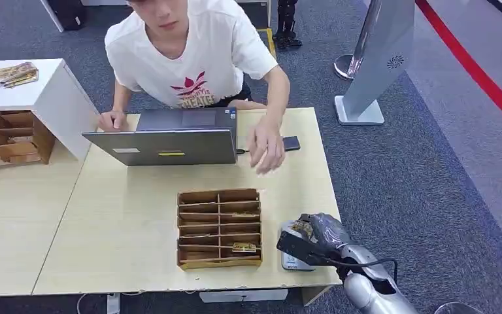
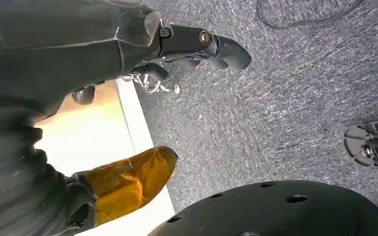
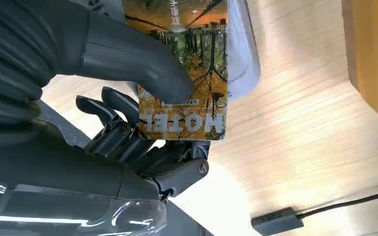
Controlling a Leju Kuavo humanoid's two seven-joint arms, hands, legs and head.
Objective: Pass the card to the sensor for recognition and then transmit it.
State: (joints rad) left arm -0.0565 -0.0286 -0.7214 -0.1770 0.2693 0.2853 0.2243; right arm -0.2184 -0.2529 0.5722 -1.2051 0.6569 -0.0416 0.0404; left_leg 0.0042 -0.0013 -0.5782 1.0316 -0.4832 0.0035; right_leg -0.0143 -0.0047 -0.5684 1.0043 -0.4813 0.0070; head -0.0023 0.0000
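Nearest you, at the desk's (image 1: pixel 137 216) front right corner, your right hand (image 1: pixel 314 239) holds the hotel card (image 3: pixel 187 98) with the thumb pressed on its printed face and the darker fingers (image 3: pixel 109 109) behind it. The card hangs over the white card reader (image 1: pixel 292 260), which sits just beside the right wall of the wooden slotted organizer (image 1: pixel 219 227). Whether the card touches the reader's top I cannot tell.

To do this step well, bring the card's face flat and parallel to the reader and hold it steady there; a tilted card, or one presented edge-on, will likely not register. Keep the thumb pressure even so the card does not pivot. Mind the front edge of the desk close under your wrist.

Your left hand (image 2: pixel 197 46) hangs below the desk edge over the carpet, fingers open and stretched out with nothing in them.

Further back, a laptop (image 1: pixel 170 139) stands near the far edge, and a person's hand (image 1: pixel 266 147) hovers beside a small dark cable adapter. Judge that hand the likely receiver for the handover, once the reading is done.
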